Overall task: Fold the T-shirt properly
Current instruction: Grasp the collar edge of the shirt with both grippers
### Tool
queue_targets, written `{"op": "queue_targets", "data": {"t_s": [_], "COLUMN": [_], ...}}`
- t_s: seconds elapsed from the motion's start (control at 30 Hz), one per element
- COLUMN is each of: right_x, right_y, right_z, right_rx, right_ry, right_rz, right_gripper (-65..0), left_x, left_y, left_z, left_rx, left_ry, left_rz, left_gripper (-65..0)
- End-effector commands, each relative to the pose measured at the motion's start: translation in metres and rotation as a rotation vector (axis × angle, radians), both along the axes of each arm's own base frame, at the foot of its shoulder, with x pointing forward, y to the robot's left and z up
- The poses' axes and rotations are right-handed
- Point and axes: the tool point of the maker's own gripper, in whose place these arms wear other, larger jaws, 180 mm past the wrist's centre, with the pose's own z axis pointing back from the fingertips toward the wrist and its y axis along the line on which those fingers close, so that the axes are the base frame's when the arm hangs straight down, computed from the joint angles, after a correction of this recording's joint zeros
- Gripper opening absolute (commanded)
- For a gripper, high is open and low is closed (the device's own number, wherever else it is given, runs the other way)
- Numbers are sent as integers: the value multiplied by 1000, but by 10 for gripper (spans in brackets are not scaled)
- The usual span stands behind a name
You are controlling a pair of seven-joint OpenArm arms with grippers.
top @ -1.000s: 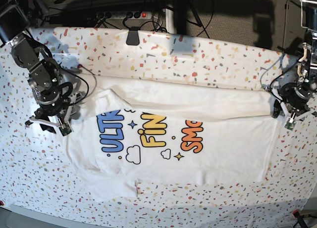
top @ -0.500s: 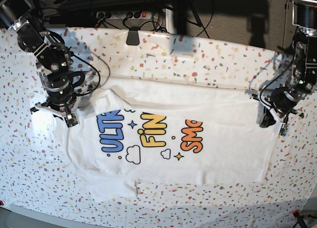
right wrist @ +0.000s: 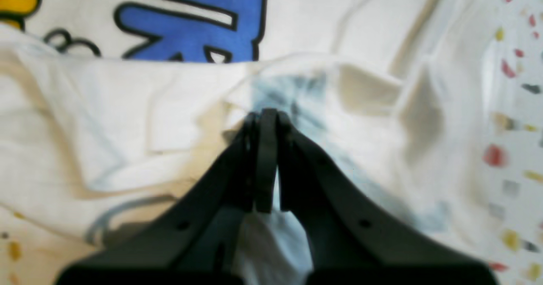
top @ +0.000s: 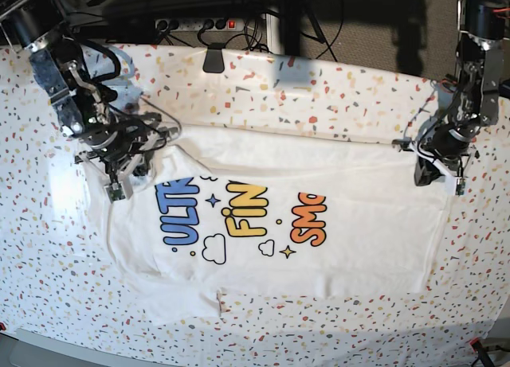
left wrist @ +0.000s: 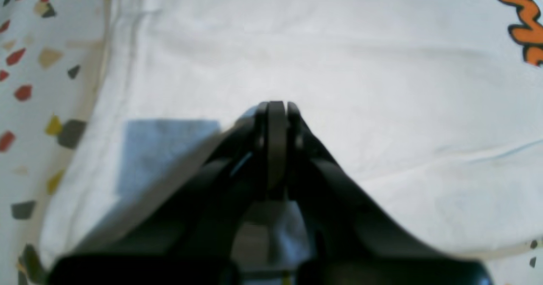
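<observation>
Lying on speckled table cover | T-shirt | power strip behind

**What the frames leave unclear**

The fold of the T-shirt covers the tops of its letters. Both wrist views are blurred, and the frame edges crop the orange lettering and blue lettering. Both arms run out of the base view.

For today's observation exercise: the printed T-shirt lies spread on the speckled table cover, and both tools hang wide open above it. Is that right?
Not quite. The T-shirt does lie on the speckled table cover, but both tools are shut: the left tool and right tool each show jaws pressed together at the cloth in the wrist views.
</observation>
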Motion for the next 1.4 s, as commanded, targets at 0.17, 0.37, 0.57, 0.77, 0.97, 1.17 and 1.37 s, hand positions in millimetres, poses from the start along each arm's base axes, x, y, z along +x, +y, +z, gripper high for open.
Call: {"op": "queue_targets", "data": {"t_s": [0.17,0.37,0.57,0.77,0.97,1.17,1.37], "right_x": [0,-39,-74,-98,-125,-144,-141], "right_y": [-13,-22,-18,-30,-39,-35,-44], "right_z": [-6,-36,-49,-36,-33,-40,-29], "right_rx": [81,-25,-10,10,-3,33,69], "right_ry": [32,93,123,104,106,97,49], "right_rz": [19,58,77,54,20,-27,-56], "right_gripper": [-650,-650,-650,-650,-650,-650,-650], "left_x": [0,-14,-48,-91,-129,-154,-145], "left_y": [3,-9,-11,-18,-33,-44,-58], "left_z": [0,-15,-38,-52,-54,-52,-26], "left_rx": [-80,-85,-103,-120,-85,-61,13], "left_ry": [5,105,174,209,240,256,178], "left_rz": [6,-70,-70,-79,-148,-197,-279], "left_gripper": [-650,-650,-650,-650,-650,-650,-650]}}
